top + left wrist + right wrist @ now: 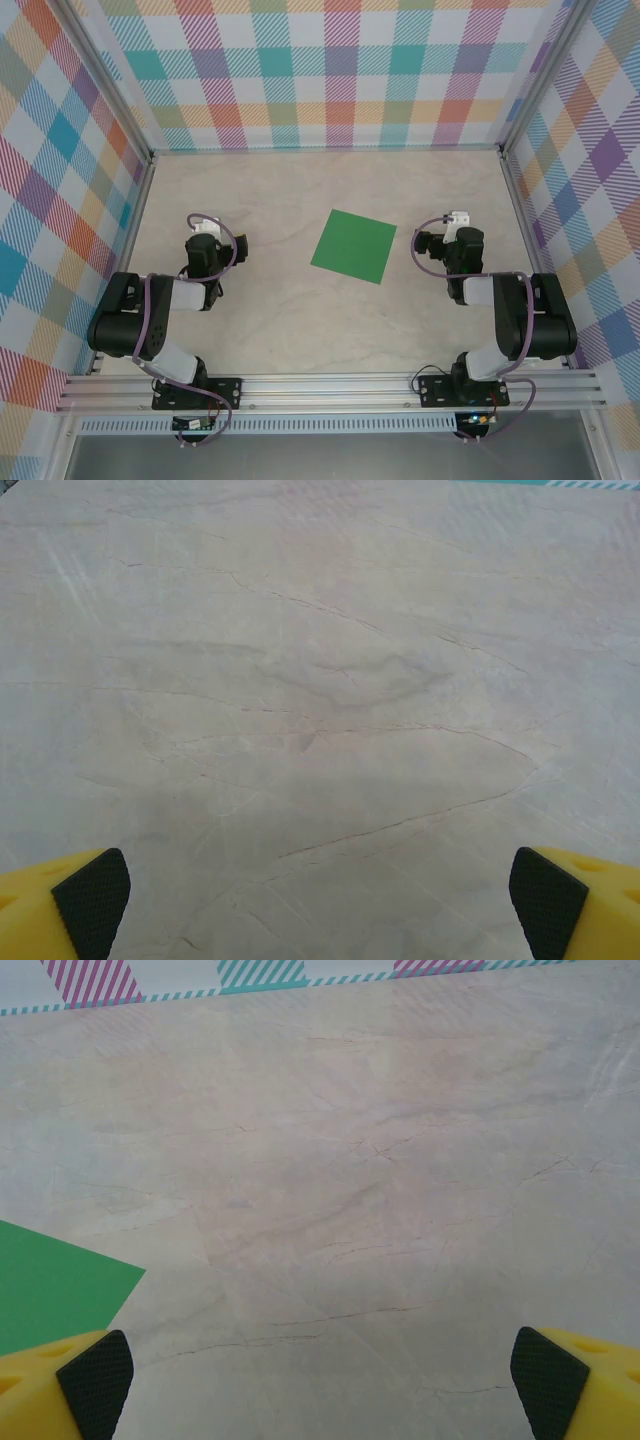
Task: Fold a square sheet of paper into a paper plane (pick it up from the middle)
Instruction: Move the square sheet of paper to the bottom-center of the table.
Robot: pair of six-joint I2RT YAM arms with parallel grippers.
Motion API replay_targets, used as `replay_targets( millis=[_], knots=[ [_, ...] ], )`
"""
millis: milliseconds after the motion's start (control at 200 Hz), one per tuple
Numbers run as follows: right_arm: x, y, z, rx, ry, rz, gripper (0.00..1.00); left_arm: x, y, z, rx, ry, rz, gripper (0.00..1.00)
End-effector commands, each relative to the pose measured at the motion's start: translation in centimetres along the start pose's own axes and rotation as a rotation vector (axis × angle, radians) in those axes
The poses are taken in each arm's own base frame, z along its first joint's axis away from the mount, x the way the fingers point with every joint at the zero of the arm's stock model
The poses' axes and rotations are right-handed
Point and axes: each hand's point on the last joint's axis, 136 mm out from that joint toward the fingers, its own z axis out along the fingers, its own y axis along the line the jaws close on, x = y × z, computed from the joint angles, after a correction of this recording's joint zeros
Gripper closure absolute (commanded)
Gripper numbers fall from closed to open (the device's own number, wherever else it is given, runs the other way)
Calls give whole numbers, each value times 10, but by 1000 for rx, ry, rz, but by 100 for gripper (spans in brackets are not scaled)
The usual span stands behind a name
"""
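Marbled beige table (270, 330), plaid walls (340, 70) around. Green square sheet of paper (354, 246) lies flat, unfolded, slightly rotated, mid-table between the 2 arms. Right gripper (320, 1385) is the nearer; 1 green corner shows at its left in the wrist view. Left gripper (320, 905) faces bare table, sheet off to its right. Both jaws spread wide, holding nothing. Judgement: either arm must reach inward to the sheet's middle.
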Motion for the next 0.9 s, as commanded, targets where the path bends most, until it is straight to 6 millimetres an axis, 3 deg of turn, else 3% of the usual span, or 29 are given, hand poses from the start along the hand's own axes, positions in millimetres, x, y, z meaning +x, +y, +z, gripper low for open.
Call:
replay_targets(
  millis=[0,665,830,895],
  knots=[
    [-9,2,1,-16,-37,-18,0,-10,2,3,0,-25,-6,0],
    [-9,2,0,-17,-40,-20,0,-10,2,2,2,-30,-6,0],
    [-36,2,-16,7,-19,-14,0,-25,6,-4,-28,-5,-16,0],
    [-55,0,-25,31,-11,14,0,-33,12,-10,-71,39,-41,0]
  ],
)
